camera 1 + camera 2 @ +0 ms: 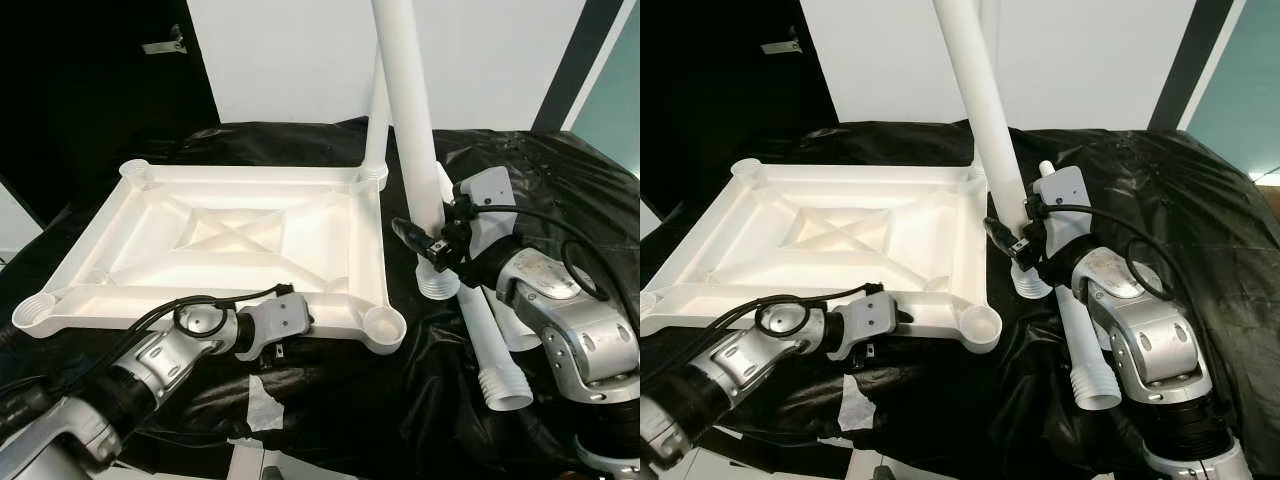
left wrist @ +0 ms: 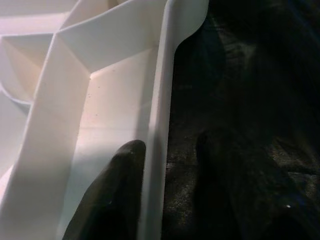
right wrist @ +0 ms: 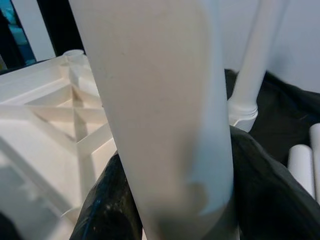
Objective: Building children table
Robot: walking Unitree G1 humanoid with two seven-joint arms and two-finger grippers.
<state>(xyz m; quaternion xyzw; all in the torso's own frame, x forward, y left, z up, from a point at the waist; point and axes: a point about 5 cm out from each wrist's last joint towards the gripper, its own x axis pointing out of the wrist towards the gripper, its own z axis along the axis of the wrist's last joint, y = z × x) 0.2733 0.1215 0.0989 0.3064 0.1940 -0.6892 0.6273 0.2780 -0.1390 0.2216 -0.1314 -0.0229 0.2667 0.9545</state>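
Lying upside down on the black cloth (image 1: 330, 420), the white tabletop (image 1: 240, 235) shows its ribbed underside and a round socket at each corner. One leg (image 1: 377, 120) already stands upright in the far right corner socket, so by my reading the build is about a quarter done. The right gripper (image 1: 432, 240) is clenched around a second leg (image 1: 412, 130), holding it nearly upright with its ridged foot end just beside the tabletop's right edge, above the cloth and not yet over any socket. The near right socket (image 1: 383, 325) looks the likeliest target, being closest and open. Two more legs (image 1: 497, 345) lie on the cloth beside the right arm, still waiting their turn. The left gripper (image 2: 165, 150) straddles the near rim of the tabletop, one black finger (image 2: 117, 190) inside the wall and the other outside on the cloth, still open and not yet pinching the rim. What remains, as I judge it, is seating the held leg, then the two loose ones, then turning the table upright.
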